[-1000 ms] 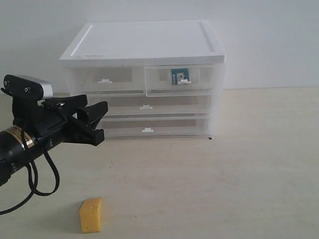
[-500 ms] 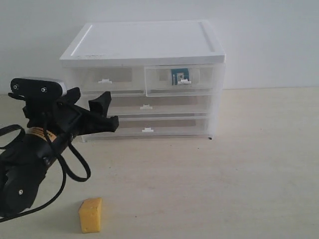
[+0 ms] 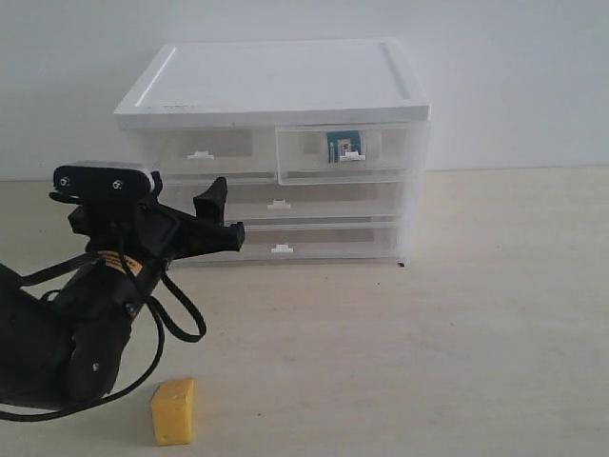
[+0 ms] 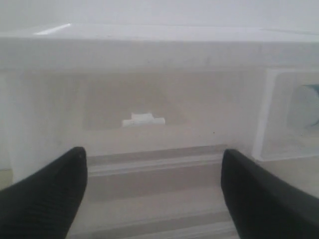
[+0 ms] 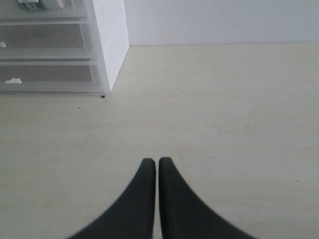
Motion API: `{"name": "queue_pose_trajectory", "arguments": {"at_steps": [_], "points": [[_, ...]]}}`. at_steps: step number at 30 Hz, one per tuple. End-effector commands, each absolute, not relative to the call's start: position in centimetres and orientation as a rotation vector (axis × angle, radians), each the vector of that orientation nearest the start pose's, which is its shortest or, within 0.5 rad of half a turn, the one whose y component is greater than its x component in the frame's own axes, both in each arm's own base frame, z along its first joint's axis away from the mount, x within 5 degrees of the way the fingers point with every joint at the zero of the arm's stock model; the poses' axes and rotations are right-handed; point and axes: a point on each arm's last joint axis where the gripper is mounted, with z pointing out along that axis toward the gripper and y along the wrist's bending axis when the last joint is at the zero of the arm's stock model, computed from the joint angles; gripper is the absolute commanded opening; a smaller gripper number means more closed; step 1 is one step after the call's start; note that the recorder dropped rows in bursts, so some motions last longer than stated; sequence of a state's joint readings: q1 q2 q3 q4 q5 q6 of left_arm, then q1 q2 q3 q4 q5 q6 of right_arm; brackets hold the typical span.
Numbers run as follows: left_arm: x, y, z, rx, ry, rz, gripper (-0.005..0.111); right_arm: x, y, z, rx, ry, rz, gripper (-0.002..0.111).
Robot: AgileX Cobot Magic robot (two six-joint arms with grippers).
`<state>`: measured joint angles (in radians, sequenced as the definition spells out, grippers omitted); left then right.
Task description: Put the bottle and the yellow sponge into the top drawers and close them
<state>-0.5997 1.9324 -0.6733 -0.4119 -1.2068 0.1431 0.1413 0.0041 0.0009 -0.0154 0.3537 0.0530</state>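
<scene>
Left claw gapes wide before the clip handle of the top left drawer; right claw is pinched closed. A slightly off approach may miss that tiny handle.

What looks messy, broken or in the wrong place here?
Nothing is broken or spilled. Only the yellow sponge looks out of place: it sits alone on the table, away from the cabinet, while the bottle is already inside a top drawer.
</scene>
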Motion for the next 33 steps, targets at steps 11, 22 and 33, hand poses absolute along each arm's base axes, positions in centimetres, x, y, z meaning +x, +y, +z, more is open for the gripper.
{"name": "queue_pose_trajectory", "arguments": {"at_steps": [11,22,33], "points": [[32.0,-17.1,16.6,0.053,1.49,-0.159,0.071,5.3,0.7,18.2,-0.091,1.833,0.118,0.0],[33.0,-17.7,16.9,0.071,1.534,-0.121,0.071,5.3,0.7,18.2,-0.091,1.833,0.118,0.0],[33.9,-17.8,15.0,0.052,1.504,-0.071,0.071,5.3,0.7,18.2,-0.091,1.833,0.118,0.0]]}}
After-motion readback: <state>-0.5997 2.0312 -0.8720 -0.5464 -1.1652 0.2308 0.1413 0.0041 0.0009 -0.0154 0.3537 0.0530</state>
